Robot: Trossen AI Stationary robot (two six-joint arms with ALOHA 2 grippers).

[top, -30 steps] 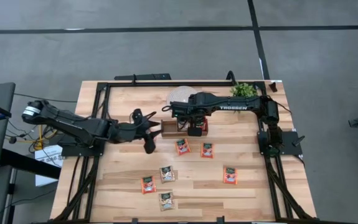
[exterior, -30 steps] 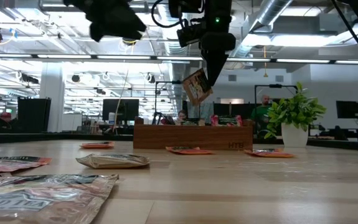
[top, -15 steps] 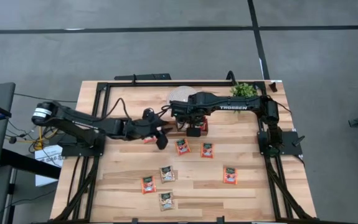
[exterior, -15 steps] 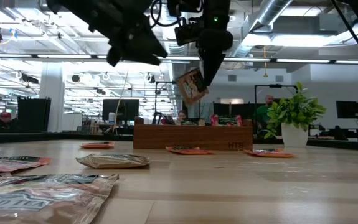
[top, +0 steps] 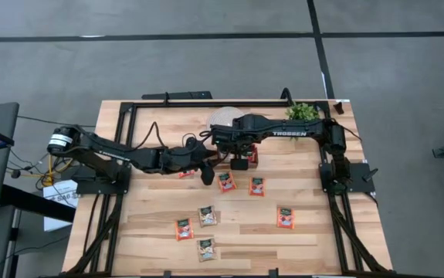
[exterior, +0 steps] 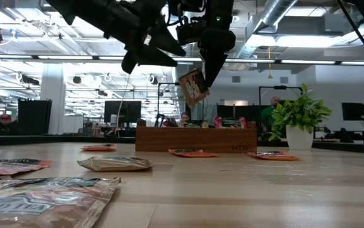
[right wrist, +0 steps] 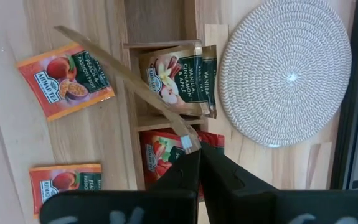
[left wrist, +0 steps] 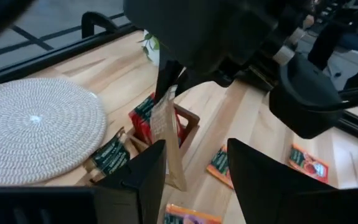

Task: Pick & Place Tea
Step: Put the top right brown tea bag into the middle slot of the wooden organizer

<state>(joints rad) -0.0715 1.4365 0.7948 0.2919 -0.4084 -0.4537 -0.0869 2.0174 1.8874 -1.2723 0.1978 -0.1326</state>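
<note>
Hanging above the wooden tray (exterior: 195, 139) at the centre of the low view, our right gripper (exterior: 202, 71) pinches a tan tea sachet (exterior: 194, 87) by one corner, fingers pressed together on it. Our left gripper (left wrist: 194, 171) reaches in beside it with fingers spread, holding nothing. Other tea sachets (top: 204, 215) lie scattered across the lower middle of the table (top: 314, 232) in the high view, and some sit in the tray's compartments.

I see a pale, smooth wooden counter (top: 299, 239), glossy crinkled foil tea sachets (exterior: 115, 163), a darker matt wooden tray (right wrist: 132, 68), a rough woven rope disc (right wrist: 284, 71), and matt black plastic pincer fingers (left wrist: 263, 180).
</note>
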